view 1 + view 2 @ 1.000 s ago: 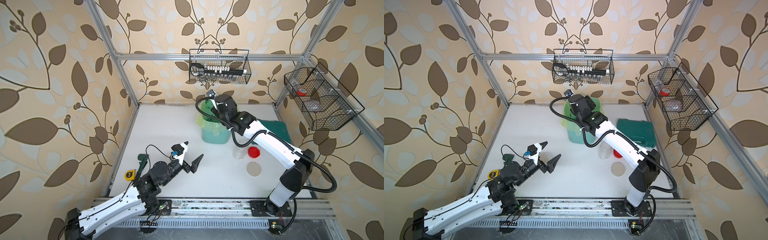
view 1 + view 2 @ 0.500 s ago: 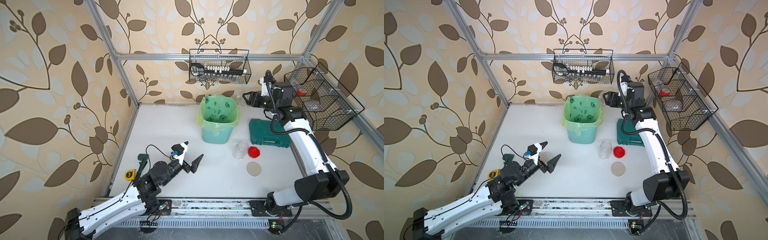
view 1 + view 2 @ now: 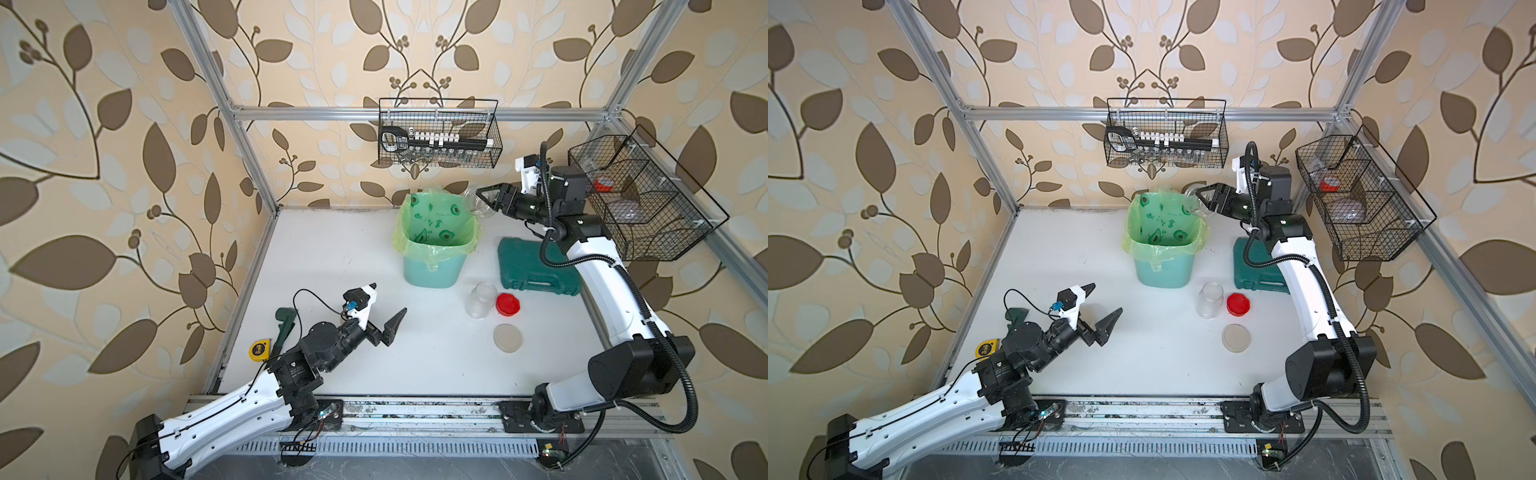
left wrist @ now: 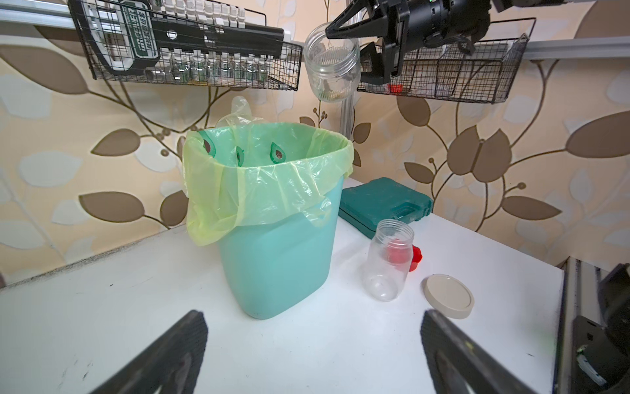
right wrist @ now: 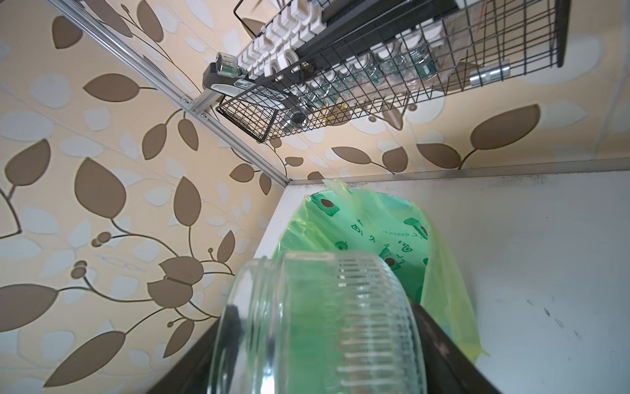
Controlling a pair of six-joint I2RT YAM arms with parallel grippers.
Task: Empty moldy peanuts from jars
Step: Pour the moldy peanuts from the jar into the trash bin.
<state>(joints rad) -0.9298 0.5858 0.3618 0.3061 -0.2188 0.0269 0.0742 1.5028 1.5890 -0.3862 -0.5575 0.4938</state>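
**Your arms: white shells, black joints**

Both your arms wear smooth white shells on the long links and black housings at the joints. Your left arm (image 3: 232, 415) shows a row of small dark holes and a blue connector (image 3: 351, 306) on its white camera mount (image 3: 365, 297). Your right arm (image 3: 611, 286) carries a ribbed black hose (image 3: 692, 399). The left gripper (image 3: 390, 297) and right gripper (image 3: 486, 201) each end in black wedge-shaped fingers (image 3: 395, 324).
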